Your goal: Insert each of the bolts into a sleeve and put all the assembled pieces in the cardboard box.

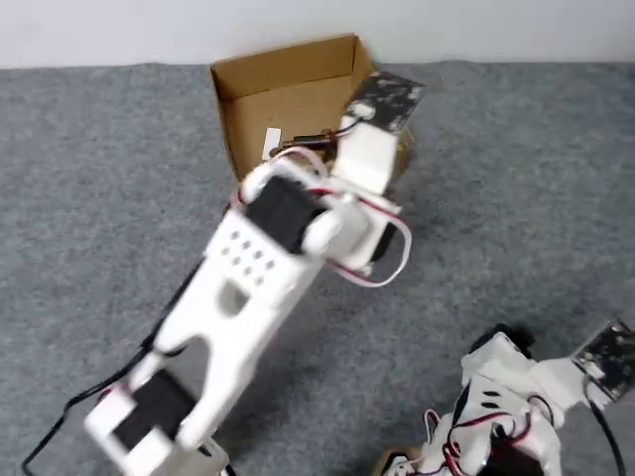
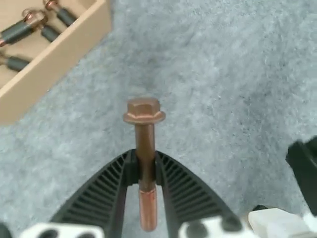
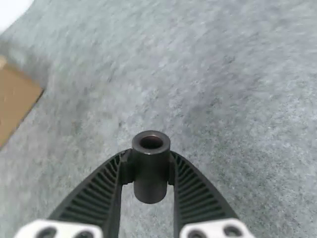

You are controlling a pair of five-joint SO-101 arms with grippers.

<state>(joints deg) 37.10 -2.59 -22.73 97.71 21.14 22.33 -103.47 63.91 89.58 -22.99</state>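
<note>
a grey felt-like surface (image 1: 516,198) spreads underneath; a pale wall (image 1: 119,30) borders its far edge.

free: grey carpet (image 1: 516,198) beside cardboard box (image 1: 283,69) | blocked: box mouth (apparently partly) under left arm (image 1: 258,278)

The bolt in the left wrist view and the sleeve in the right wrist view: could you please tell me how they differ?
The bolt is copper-coloured; the sleeve is dark, nearly black. The bolt is a slim shank with a hexagonal head, while the sleeve is a short, thick tube with an open bore. The bolt's head stands well beyond its jaws; the sleeve barely passes its own. Both are clamped between ribbed black jaws.
</note>
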